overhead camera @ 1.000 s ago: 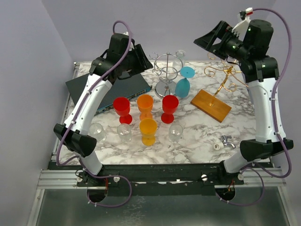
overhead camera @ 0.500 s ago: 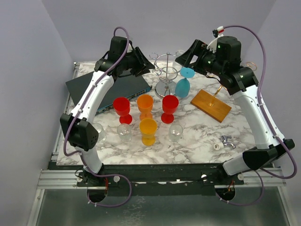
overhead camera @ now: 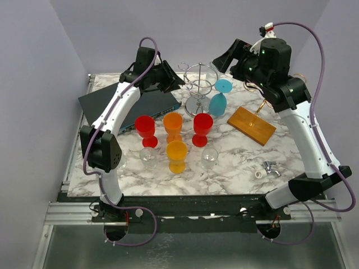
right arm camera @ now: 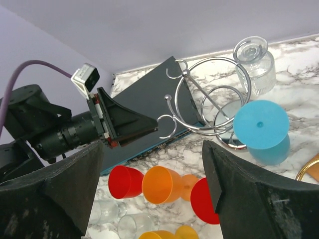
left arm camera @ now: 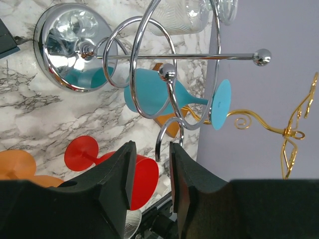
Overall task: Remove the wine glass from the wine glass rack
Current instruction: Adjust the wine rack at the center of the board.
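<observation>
A chrome wire rack (overhead camera: 198, 89) stands at the back centre. A blue wine glass (overhead camera: 220, 96) hangs upside down on its right side, and a clear glass (overhead camera: 213, 69) hangs at its far side. My left gripper (overhead camera: 180, 84) is at the rack's left edge. In the left wrist view it (left arm camera: 153, 147) is open by a narrow gap, holds nothing, and a chrome hook end (left arm camera: 164, 144) lies just beyond the tips. The blue glass (left arm camera: 149, 92) is further in. My right gripper (overhead camera: 222, 58) hovers above and right of the rack, wide open (right arm camera: 152, 149) and empty, over the blue glass's foot (right arm camera: 260, 124).
Red (overhead camera: 145, 129), orange (overhead camera: 173, 126) and yellow (overhead camera: 176, 154) cups and small clear glasses (overhead camera: 209, 157) stand in front of the rack. A dark flat box (overhead camera: 112, 103) lies left. A gold wire stand on a wooden base (overhead camera: 252, 124) is right. Small metal parts (overhead camera: 268, 168) lie near the front right.
My left gripper has moved right, up to the rack's left hooks. My right arm has swung left and down from the gold stand to above the rack's right side.
</observation>
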{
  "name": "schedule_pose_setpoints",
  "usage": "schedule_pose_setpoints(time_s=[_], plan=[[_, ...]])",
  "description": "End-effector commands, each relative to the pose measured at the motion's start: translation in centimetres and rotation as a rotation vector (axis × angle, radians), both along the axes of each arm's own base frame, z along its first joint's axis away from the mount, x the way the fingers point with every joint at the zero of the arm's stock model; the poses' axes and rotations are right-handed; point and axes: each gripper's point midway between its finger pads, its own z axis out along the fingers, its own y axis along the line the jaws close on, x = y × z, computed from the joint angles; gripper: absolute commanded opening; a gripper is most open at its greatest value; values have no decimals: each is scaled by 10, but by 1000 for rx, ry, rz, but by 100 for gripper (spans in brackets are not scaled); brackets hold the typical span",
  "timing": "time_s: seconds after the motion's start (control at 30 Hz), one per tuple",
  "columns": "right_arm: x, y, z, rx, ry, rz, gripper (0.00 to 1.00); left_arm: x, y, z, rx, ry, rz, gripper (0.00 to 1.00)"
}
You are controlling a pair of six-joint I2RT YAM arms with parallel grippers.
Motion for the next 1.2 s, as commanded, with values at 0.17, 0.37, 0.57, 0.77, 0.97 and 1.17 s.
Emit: schedule_pose_setpoints(time_s=[0.17, 0.37, 0.57, 0.77, 0.97, 1.17], plan=[[13, -5, -6, -73, -5, -42, 86, 10, -11, -8, -33, 9, -52, 32], [16, -2, -21, -108, 27, -25, 85, 18, -15, -7, -36, -8, -69, 14], [20, -1, -34, -160, 51, -17, 85, 27, -17, -11, -15, -26, -86, 0], [26, 0, -50, -212, 84, -12, 85, 38, -14, -15, 27, -49, -91, 0], [34, 4, -63, -263, 108, -8, 85, 51, 1, -18, 71, -61, -78, 0], [44, 13, -73, -299, 127, 0, 85, 63, 20, -18, 114, -82, -62, 0]])
